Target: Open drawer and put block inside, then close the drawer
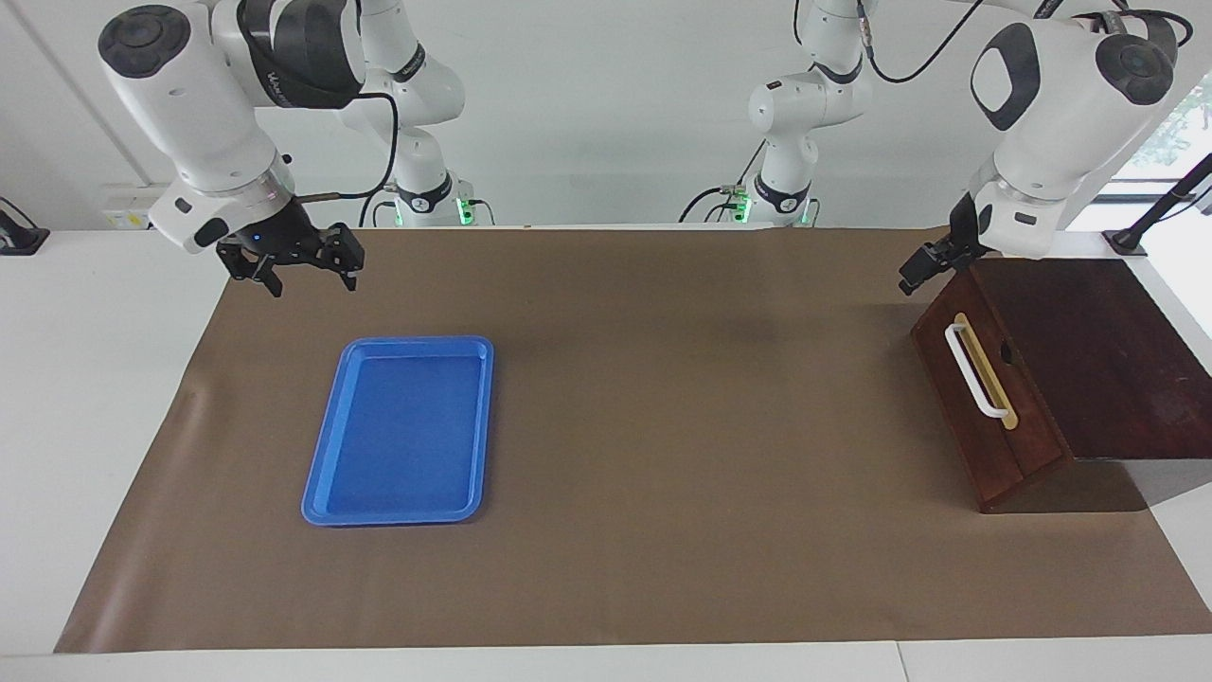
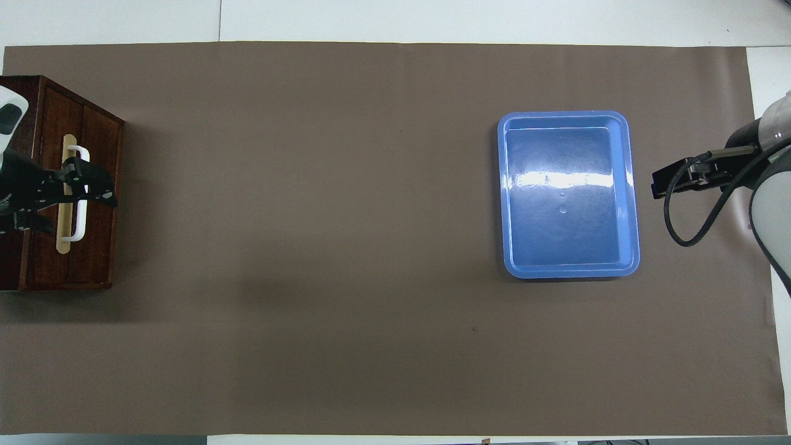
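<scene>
Left gripper [image 1: 920, 269] hangs in the air above the drawer's [image 1: 985, 417] upper edge, clear of its white handle [image 1: 975, 370]; its fingers stand open. My right gripper [image 1: 303, 268] waits with fingers spread over the brown mat [image 1: 682, 455], beside the blue tray [image 1: 398, 431]. I see the drawer shut, at the left arm's end of the table, and no block anywhere.

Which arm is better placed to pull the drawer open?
The left arm. Its pincer hangs just above the drawer by its white handle; the right pincer waits over the mat near the blue tray.
</scene>
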You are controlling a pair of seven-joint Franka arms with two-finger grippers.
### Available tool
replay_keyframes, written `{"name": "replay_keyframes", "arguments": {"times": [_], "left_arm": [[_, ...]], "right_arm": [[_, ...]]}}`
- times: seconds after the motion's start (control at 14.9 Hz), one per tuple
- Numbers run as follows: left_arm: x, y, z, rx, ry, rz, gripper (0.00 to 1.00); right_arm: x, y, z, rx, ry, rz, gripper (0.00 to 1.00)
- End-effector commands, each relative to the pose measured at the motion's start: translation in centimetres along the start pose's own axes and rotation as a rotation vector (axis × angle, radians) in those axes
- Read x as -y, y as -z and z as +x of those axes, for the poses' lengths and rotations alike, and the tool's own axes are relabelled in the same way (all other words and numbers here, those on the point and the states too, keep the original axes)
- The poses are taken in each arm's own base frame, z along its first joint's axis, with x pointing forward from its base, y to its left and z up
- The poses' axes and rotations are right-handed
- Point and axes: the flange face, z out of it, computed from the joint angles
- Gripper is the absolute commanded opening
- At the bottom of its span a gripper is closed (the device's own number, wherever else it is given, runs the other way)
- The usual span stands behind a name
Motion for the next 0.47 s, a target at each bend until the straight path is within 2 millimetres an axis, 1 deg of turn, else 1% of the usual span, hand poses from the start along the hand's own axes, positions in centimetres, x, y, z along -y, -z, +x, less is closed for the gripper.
{"name": "replay_keyframes", "arguments": {"times": [0.0,0.07,0.13,0.2,0.27,0.33,0.4], "left_arm": [[-1.0,-0.1,-0.3,0.045,-0.104,0.005,1.00],[-0.8,0.5,-0.3,0.053,-0.188,-0.002,1.00],[-1.0,0.8,-0.3,0.058,-0.208,-0.041,1.00],[0.0,0.6,0.2,0.066,-0.185,-0.061,1.00],[-0.4,-0.7,0.5,0.102,-0.196,-0.051,1.00],[-1.4,-2.1,0.7,0.149,-0.218,-0.027,1.00],[-2.1,-1.7,0.3,0.137,-0.233,-0.025,1.00]], "right_arm": [[-0.3,0.0,-0.5,0.005,0.014,-0.011,1.00],[-0.3,0.0,-0.5,0.005,0.014,-0.011,1.00],[-0.3,0.0,-0.5,0.005,0.012,-0.011,1.00],[-0.3,0.0,-0.5,0.005,0.014,-0.011,1.00],[-0.3,-0.1,-0.5,0.007,0.014,-0.011,1.00],[-0.3,-0.1,-0.5,0.007,0.014,-0.011,1.00],[-0.3,0.0,-0.5,0.005,0.014,-0.011,1.00]]}}
